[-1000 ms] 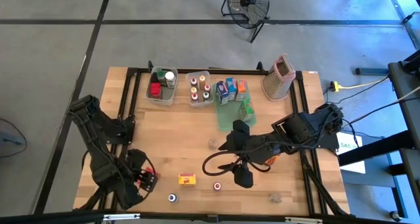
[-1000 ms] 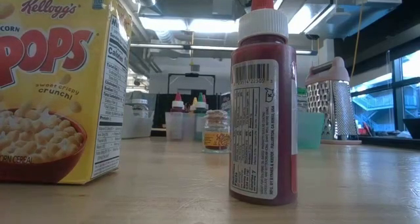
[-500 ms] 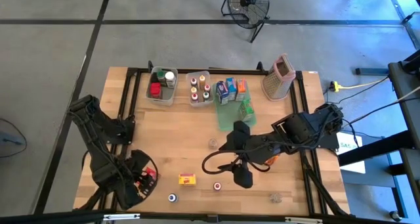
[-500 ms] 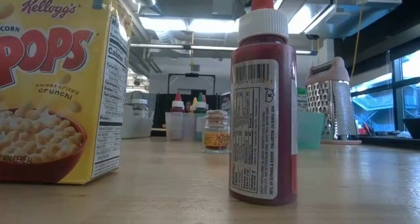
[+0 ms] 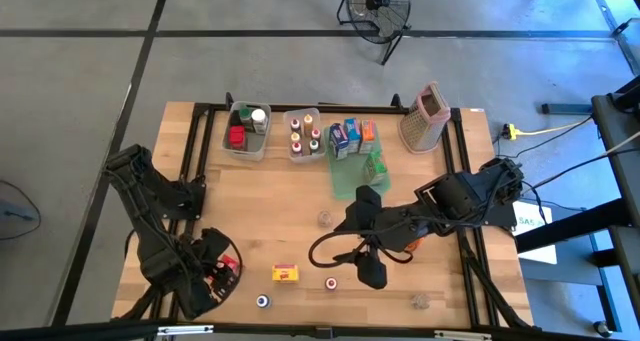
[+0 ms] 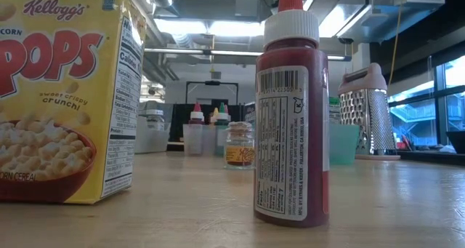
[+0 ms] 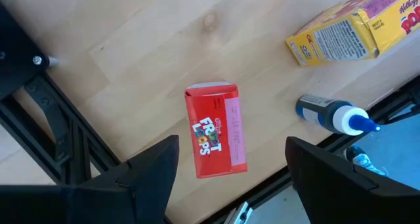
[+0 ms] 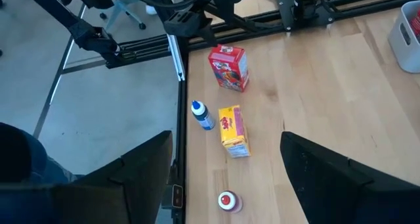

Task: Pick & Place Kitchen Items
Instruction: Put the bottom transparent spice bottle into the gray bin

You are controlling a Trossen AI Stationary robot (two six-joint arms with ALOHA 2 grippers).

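A red Froot Loops carton (image 7: 216,129) stands upright on the table near its front left corner. My left gripper (image 7: 230,184) hangs open above it, pointing down, one finger on either side and clear of it; in the high view the gripper (image 5: 217,271) partly covers the carton (image 5: 231,267). A yellow Corn Pops carton (image 5: 286,273), a blue-capped bottle (image 5: 262,301) and a red bottle (image 5: 330,283) stand near the front edge. My right gripper (image 5: 369,267) hovers open, high over the table's middle front, slanting down toward them (image 8: 226,184).
Two clear bins (image 5: 247,131) (image 5: 305,136) with jars, a green tray (image 5: 352,171) with cartons and a box grater (image 5: 424,119) line the far edge. Small clear jars stand at mid-table (image 5: 324,218) and front right (image 5: 419,301). Bare wood lies between.
My left gripper has rolled a little about its own pointing line while staying above the red carton. Nothing on the table has moved.
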